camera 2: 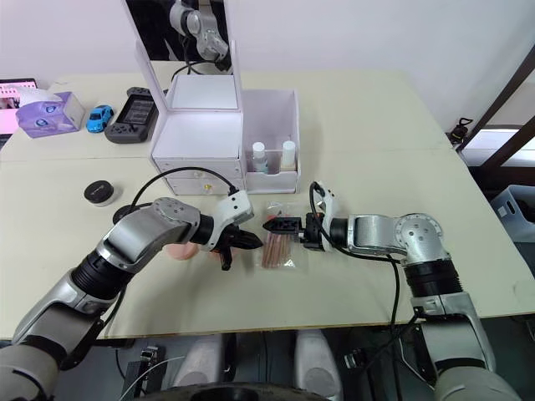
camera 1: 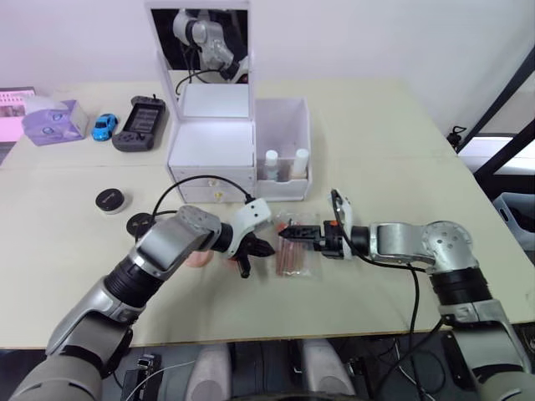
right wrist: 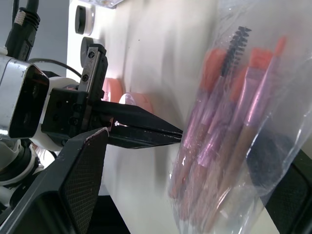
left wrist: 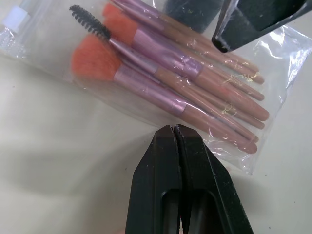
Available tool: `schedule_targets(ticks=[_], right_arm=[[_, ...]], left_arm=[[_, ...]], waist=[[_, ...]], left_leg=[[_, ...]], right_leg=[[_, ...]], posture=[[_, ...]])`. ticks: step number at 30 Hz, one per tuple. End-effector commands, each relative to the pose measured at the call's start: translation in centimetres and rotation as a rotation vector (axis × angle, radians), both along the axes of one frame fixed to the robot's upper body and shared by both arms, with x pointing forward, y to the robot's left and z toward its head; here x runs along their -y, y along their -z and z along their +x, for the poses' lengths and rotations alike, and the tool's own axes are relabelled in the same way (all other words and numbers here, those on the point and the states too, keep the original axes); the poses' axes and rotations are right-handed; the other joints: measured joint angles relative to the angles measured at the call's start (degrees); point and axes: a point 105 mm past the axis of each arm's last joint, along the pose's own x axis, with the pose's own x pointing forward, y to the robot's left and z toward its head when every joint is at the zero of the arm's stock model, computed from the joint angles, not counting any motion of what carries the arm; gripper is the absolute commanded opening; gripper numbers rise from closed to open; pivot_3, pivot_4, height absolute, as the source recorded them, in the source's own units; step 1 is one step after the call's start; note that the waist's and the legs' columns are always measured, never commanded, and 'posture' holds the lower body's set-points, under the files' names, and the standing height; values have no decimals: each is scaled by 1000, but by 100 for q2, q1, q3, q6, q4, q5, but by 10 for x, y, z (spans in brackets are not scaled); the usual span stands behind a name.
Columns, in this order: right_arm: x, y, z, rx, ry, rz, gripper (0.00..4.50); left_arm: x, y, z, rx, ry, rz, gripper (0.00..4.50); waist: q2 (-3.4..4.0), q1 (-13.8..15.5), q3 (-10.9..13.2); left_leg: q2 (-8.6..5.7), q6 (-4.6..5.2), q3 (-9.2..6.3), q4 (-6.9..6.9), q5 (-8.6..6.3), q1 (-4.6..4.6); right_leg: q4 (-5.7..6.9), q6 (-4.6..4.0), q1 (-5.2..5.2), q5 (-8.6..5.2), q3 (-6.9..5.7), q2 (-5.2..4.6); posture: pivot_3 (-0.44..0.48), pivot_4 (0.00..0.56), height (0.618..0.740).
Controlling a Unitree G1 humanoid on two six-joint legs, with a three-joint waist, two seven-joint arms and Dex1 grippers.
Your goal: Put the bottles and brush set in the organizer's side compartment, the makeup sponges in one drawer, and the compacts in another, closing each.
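Pink brush set (camera 1: 294,251) lies between clenched left pincer (camera 1: 257,249) and open right pincer (camera 1: 288,235).

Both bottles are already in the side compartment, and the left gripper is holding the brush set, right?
Yes. The bottles are in the side compartment, and the left gripper is shut on the edge of the brush set's bag, holding it, as the left wrist view shows. The right gripper is at the bag too.

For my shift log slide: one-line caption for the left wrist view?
Left gripper, fingers shut, holds the bagged brush set by the bag's edge.
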Motion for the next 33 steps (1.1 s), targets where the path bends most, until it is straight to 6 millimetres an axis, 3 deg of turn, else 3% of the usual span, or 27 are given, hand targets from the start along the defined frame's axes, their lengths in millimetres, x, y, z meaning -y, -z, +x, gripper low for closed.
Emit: schedule_targets(ticks=[1, 4, 11, 15, 17, 19, 22, 26, 31, 33], right_arm=[[1, 22, -8, -72, -27, -46, 4500], [1, 25, -10, -80, -28, -38, 3635], [5, 27, -13, -81, -32, -29, 175], [11, 17, -14, -34, -27, -21, 44], [17, 2, -18, 65, -40, -49, 44], [20, -25, -18, 245, -22, -35, 44], [23, -50, -21, 438, -29, -47, 44], [28, -121, -14, 912, -9, -22, 44], [19, -165, -11, 1105, -180, 8, 44], [16, -181, 1, 1228, -245, -49, 44]], left_arm=[[-6, 0, 1, 17, -20, 25, 60], [-7, -3, 3, 25, -30, 17, 0], [-10, -9, 6, 38, -35, 0, 0], [-9, -16, 8, 36, -39, -31, 0], [-8, -28, 5, 25, -29, -94, 0], [-8, -47, 0, 11, -6, -186, 0], [-12, -65, -6, 9, 7, -261, 0], [-37, -101, -13, 111, -23, -354, 0], [-54, -122, -23, 241, -72, -491, 0], [-58, -129, -26, 276, -90, -562, 0]], waist=[[1, -3, -9], [2, -1, -11], [0, -1, -12], [0, 37, -12], [2, 42, -11], [6, 45, -6], [10, 19, -3], [14, -15, 1], [25, -2, 10], [22, 16, 11]], left_leg=[[1, 0, 0, 0, 0, 1], [4, 0, 0, -2, 0, 1], [9, 1, -1, -9, 0, -1], [10, 1, -4, -6, 0, -6], [10, 1, -5, -5, 0, -13], [8, 1, -7, -6, 0, -33], [5, 5, -3, -8, -3, -38], [11, 11, -5, -17, -7, -26], [38, 10, -4, -14, -7, -17], [47, 10, -3, -9, -7, -18]], right_leg=[[0, 0, 0, 0, 0, 2], [0, 0, 0, 0, 2, 7], [-2, -4, -5, 2, 4, 14], [-2, -3, -5, 1, 5, 18], [-6, -3, -8, 1, 5, 17], [-13, 0, -22, -1, 5, 17], [-16, 11, -27, -7, 12, 16], [-13, 33, -30, -22, 14, 27], [-13, 14, -29, -12, 27, 61], [-14, 4, -28, -6, 25, 69]], posture=[[0, 150, 740], [0, 150, 740], [0, 150, 740], [0, 150, 740], [0, 150, 740], [0, 150, 740], [0, 150, 740], [0, 150, 740], [0, 150, 740], [0, 150, 740]])
